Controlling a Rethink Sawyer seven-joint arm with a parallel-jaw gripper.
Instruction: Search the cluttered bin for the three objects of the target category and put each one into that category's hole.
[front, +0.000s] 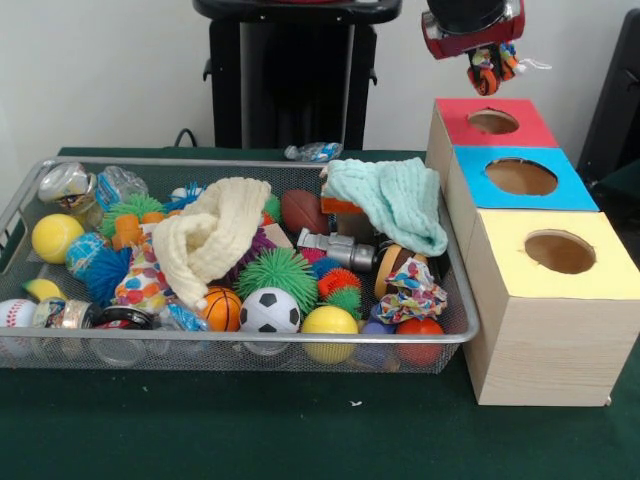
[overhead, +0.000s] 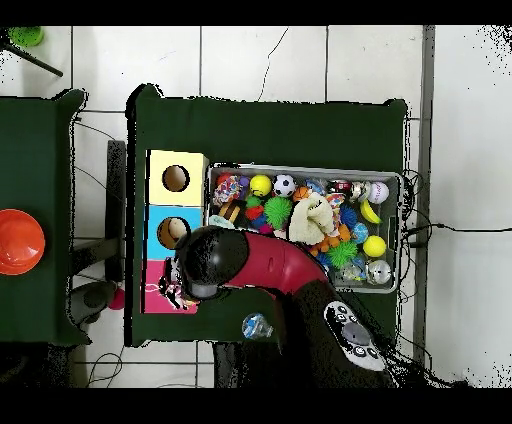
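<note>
While the gripper (front: 487, 70) pinches a small colourful cloth bag above the red box's hole (front: 493, 121) at far right, beside the bin (front: 250, 338), early release could drop it onto the rim, since it hangs slightly off-centre.

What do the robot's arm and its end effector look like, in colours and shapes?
The arm is red with rounded black joints, and the black base section carries a round grey control panel. The end effector hangs below a red and black wrist housing.
</note>
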